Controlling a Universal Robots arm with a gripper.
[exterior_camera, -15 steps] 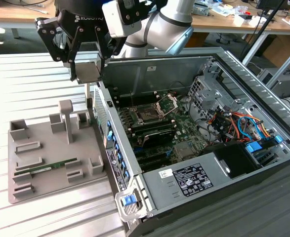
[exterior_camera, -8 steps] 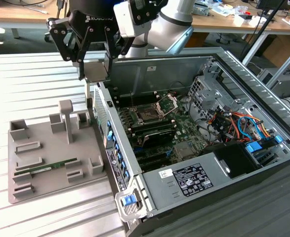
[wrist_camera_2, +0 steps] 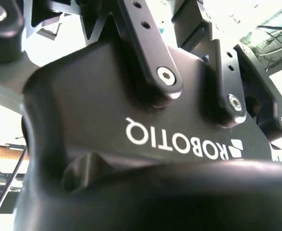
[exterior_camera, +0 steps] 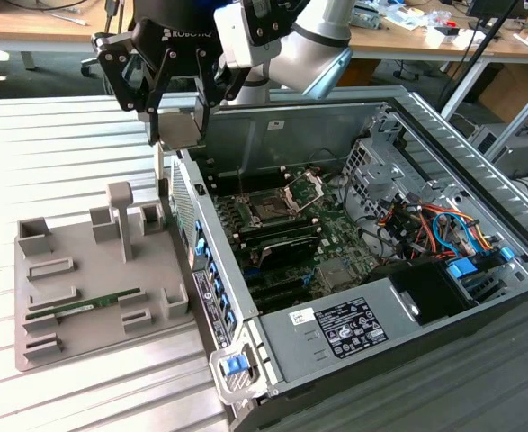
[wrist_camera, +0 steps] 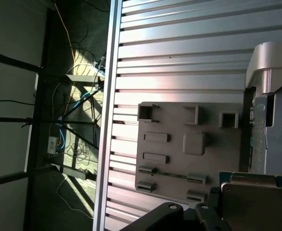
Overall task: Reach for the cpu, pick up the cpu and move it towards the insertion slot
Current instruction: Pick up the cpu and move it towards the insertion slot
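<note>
The robot's silver arm (exterior_camera: 322, 36) angles in from the top of the exterior view, its black claw (exterior_camera: 179, 135) pointing straight down, fingers (exterior_camera: 155, 121) clamped on the cpu (exterior_camera: 181, 129). The claw's dark body looms close in the second wrist view.

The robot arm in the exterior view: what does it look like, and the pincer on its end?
The arm is a smooth, rounded silver-grey tube. The pincer is matte black, built of jointed flat links, with white lettering on its body. In the second wrist view, silver hex-socket bolts pin the links.
</note>
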